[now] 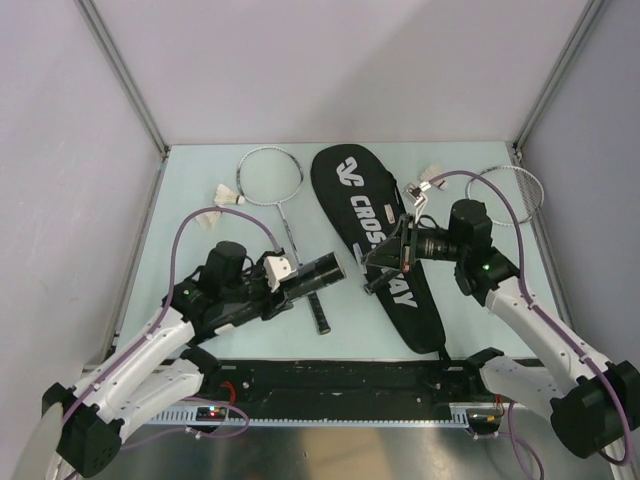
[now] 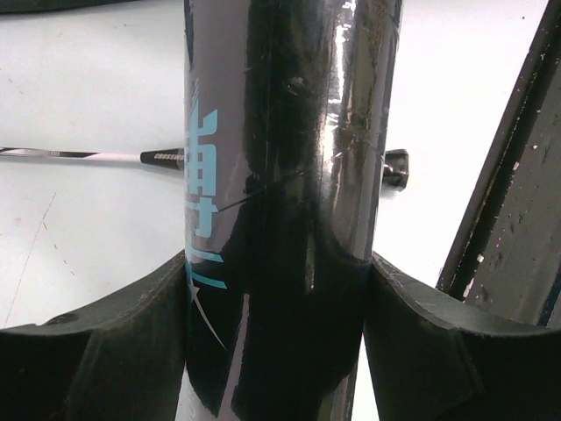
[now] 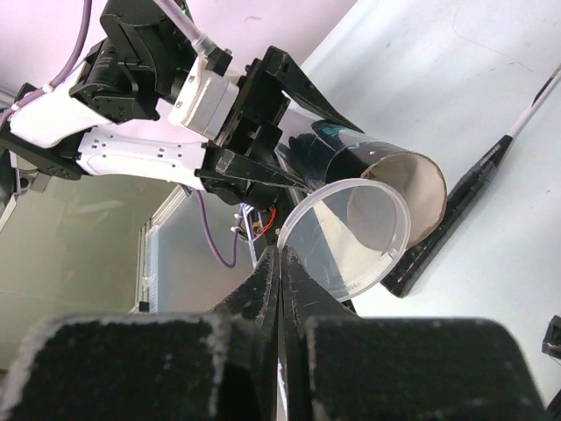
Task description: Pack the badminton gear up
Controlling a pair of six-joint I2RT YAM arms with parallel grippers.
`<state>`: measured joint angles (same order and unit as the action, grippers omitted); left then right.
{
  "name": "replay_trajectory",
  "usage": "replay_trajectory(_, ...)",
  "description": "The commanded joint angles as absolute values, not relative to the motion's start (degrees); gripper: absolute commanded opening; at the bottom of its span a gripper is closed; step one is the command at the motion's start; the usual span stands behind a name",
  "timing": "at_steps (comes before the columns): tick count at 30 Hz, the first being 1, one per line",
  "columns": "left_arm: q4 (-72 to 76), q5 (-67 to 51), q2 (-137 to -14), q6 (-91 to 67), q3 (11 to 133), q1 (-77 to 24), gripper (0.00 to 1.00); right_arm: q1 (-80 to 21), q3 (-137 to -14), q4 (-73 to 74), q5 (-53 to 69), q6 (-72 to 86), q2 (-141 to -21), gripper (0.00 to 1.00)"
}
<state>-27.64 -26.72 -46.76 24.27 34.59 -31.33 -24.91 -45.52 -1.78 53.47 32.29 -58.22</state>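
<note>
Pinching the rim of a clear lid (image 3: 346, 237), the right gripper (image 3: 279, 256) has its fingers pressed together and holds the lid at the open mouth of the black tube (image 3: 386, 171); whether the two touch cannot be told. The left gripper (image 2: 279, 307) clasps the tube around its body, tilted above the handle of one racquet (image 1: 284, 215). The bag (image 1: 365, 205) lies flat under the right arm. Another racquet (image 1: 508, 195) and a shuttlecock (image 1: 433, 182) lie far right; two more shuttlecocks sit far left.
</note>
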Motion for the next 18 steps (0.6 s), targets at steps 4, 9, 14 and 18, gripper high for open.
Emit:
replay_trajectory(4, -26.6, -25.2, -45.8, 24.8, 36.1, -31.1, 0.26, -23.7, -45.8, 1.9, 50.1, 30.5, -55.8, 0.0)
replay_trajectory(9, -25.9, -16.9, -43.1, 23.4, 36.8, -31.2, 0.27, -24.3, -45.8, 5.3, 40.9, 31.1, -57.0, 0.0)
replay_trajectory(14, -24.5, -3.1, -37.5, 21.9, 37.0, -31.2, 0.3, -28.2, -45.9, 5.1, 32.7, 30.7, -62.0, 0.0)
replay_trajectory(18, -22.1, 4.2, -32.3, 20.8, 36.1, -31.1, 0.3, -31.5, -45.9, 1.5, 28.3, 32.7, -68.8, 0.0)
